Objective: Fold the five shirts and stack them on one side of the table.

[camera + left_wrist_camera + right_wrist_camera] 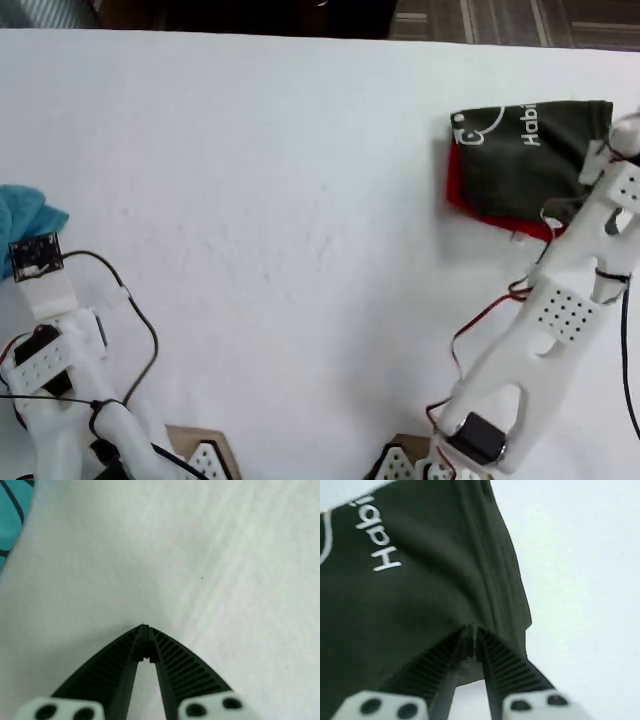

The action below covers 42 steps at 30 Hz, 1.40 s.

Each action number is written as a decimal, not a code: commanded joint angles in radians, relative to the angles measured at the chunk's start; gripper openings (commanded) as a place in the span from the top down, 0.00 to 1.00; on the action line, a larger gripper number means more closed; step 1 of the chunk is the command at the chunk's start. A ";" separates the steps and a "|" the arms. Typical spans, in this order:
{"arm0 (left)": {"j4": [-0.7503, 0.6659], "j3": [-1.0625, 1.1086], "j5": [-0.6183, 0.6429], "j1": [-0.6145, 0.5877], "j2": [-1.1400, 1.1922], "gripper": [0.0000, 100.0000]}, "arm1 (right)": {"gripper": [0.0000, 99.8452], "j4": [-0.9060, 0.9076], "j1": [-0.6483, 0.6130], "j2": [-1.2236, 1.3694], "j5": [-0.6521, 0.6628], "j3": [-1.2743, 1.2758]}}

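White table point(250, 200) lay bare under the closed, empty jaws of your left gripper point(145, 630). Your right gripper point(468, 630), also closed, met over the dark shirt point(530, 150), which lay folded at the table's right edge. The high view revealed a red shirt point(458, 190) beneath.

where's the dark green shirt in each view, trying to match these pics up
high view: the dark green shirt lies folded at the table's right edge, on top of a red shirt.
left wrist view: bare white table and a teal shirt here.
right wrist view: the dark green shirt lies under and beyond the right gripper.
shared landmark: the shirt's white lettering.
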 commanded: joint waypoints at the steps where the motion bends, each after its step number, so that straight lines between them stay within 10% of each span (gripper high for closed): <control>1: -0.009 -0.002 0.005 0.012 -0.023 0.97 | 0.98 0.039 -0.085 -0.153 -0.002 0.005; 15: -0.012 -0.002 0.005 0.012 -0.023 0.97 | 0.98 0.025 -0.259 -0.420 -0.044 0.778; 42: -0.014 -0.002 0.005 0.012 -0.023 0.97 | 0.98 -0.160 -0.358 -0.429 -0.172 0.836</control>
